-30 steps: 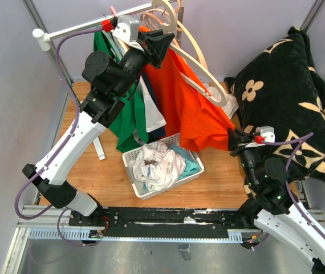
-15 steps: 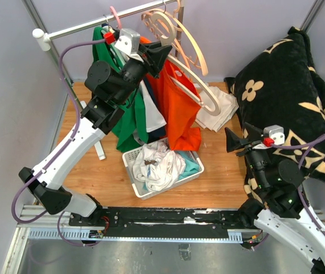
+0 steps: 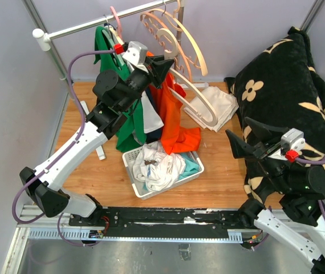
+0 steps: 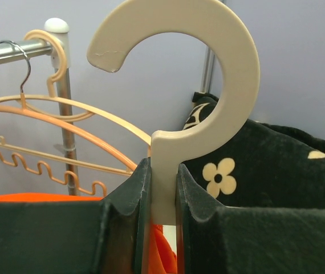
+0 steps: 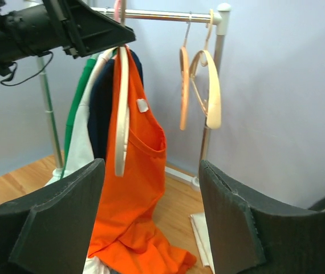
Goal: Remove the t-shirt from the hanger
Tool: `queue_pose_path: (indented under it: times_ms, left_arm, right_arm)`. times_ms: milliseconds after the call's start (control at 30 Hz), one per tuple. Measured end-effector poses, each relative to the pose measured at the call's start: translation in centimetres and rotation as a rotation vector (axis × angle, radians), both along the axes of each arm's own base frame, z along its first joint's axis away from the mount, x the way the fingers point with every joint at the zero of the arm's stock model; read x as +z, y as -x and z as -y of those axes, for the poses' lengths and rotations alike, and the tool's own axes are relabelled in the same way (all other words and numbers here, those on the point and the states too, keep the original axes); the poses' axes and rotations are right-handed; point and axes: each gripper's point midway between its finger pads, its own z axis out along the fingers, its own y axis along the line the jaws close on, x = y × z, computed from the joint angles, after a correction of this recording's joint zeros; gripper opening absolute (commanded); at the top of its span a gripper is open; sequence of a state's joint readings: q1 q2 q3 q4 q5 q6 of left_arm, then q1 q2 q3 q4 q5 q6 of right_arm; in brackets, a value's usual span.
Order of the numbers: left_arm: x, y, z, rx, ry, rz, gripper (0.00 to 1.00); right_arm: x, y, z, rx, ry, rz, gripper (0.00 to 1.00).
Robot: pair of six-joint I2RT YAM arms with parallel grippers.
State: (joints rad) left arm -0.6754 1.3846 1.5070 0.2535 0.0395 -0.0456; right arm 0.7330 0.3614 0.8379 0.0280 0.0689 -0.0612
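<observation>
My left gripper (image 3: 161, 64) is shut on the neck of a cream hanger (image 3: 201, 94), held up beside the rail. In the left wrist view its hook (image 4: 177, 85) stands above my fingers (image 4: 125, 211). The orange t-shirt (image 3: 173, 114) hangs in a narrow fold from the hanger, its lower end bunched on the basket's far rim. My right gripper (image 3: 248, 137) is open and empty, off to the right of the shirt. The right wrist view shows the orange shirt (image 5: 134, 188) draped over one arm of the hanger (image 5: 121, 114), with the right gripper (image 5: 151, 211) well short of it.
A metal rail (image 3: 77, 27) holds green (image 3: 129, 123), white and navy garments and several bare peach hangers (image 3: 174, 31). A white basket (image 3: 171, 182) of clothes sits under the shirt. A folded white cloth (image 3: 224, 103) lies behind it. A black floral blanket (image 3: 288, 85) fills the right side.
My right gripper let go of the orange shirt's hem and moved up. The shirt swung back and now hangs straight down. My left gripper moved down with the hanger.
</observation>
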Motion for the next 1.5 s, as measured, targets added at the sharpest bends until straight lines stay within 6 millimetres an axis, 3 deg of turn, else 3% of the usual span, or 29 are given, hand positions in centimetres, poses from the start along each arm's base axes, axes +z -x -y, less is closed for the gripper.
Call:
queue_pose_path:
  times_ms: [167, 433, 633, 1133, 1500]
  left_arm:
    - [0.2, 0.2, 0.1, -0.008, 0.002, 0.007, 0.01]
    - [0.0, 1.4, 1.6, -0.037, -0.027, 0.025, 0.01]
    - [-0.7, 2.0, 2.8, -0.058, -0.060, 0.028, 0.01]
    - [-1.2, 3.0, 4.4, -0.062, -0.084, 0.033, 0.00]
    - [-2.0, 3.0, 5.2, -0.042, -0.112, 0.033, 0.01]
  right_arm:
    - [0.6, 0.1, -1.6, 0.067, 0.031, 0.009, 0.67]
    - [-0.6, -1.9, -4.6, 0.114, 0.095, -0.041, 0.62]
    - [-1.0, -3.0, -5.7, 0.120, 0.113, -0.067, 0.58]
    - [-0.9, -4.0, -6.1, 0.102, 0.103, -0.090, 0.40]
    - [-0.6, -4.3, -5.7, 0.074, 0.084, -0.098, 0.37]
